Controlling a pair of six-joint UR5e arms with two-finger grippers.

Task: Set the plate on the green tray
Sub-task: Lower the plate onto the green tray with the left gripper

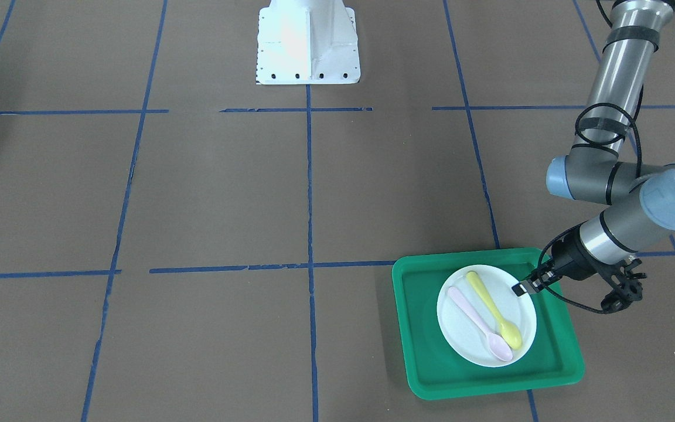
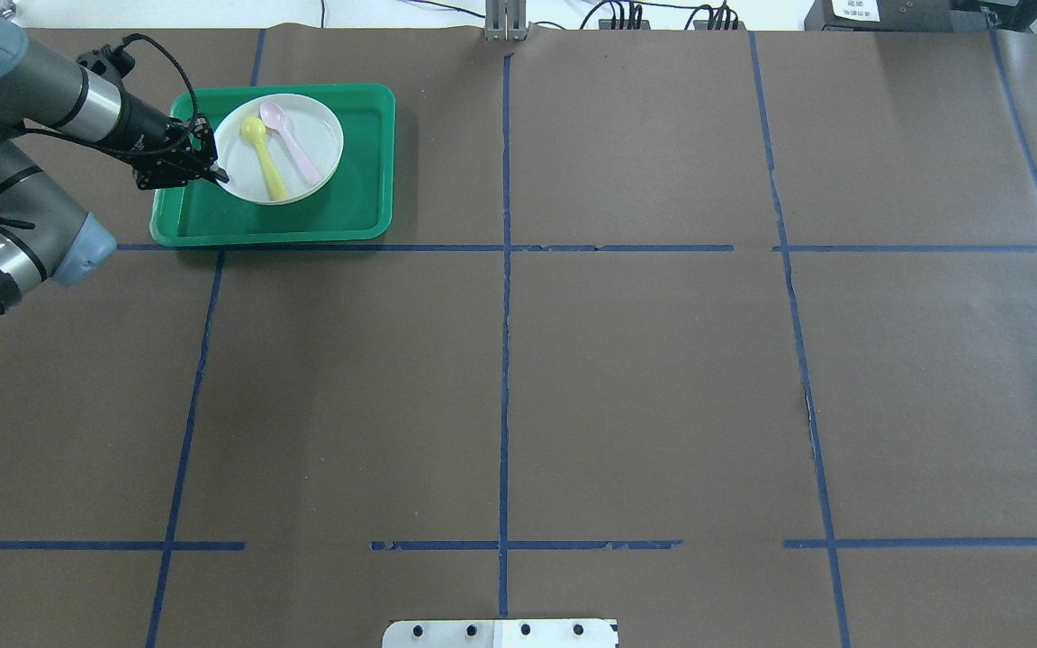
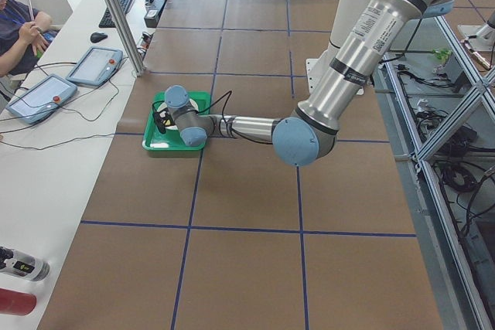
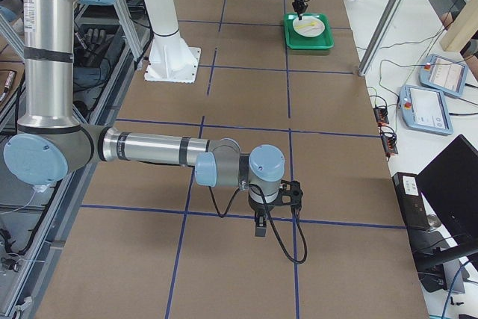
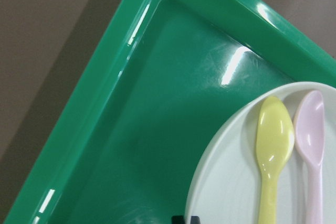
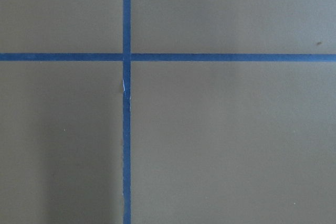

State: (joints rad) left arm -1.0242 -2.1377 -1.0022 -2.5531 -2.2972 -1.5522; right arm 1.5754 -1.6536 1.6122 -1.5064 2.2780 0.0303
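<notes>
The white plate [image 1: 469,340] is held just above the green tray [image 1: 425,328] near the table's far left corner; both also show in the overhead view, plate [image 2: 316,126] over tray [image 2: 356,198]. A yellow spoon [image 1: 493,309] and a pink spoon [image 1: 478,322] lie on the plate. My left gripper [image 1: 522,288] is at the plate's rim, its jaws close together on the rim. In the left wrist view its fingertips [image 5: 178,219] pinch the plate's edge [image 5: 231,182] over the tray floor [image 5: 157,103]. My right gripper [image 4: 260,228] hangs over bare table far away; I cannot tell whether it is open.
The table is covered in brown paper with a blue tape grid [image 2: 505,360]. The robot's white base [image 1: 308,44] stands at the table's robot side. Tablets and cables lie on a side bench [image 3: 54,90] beyond the tray, where an operator sits.
</notes>
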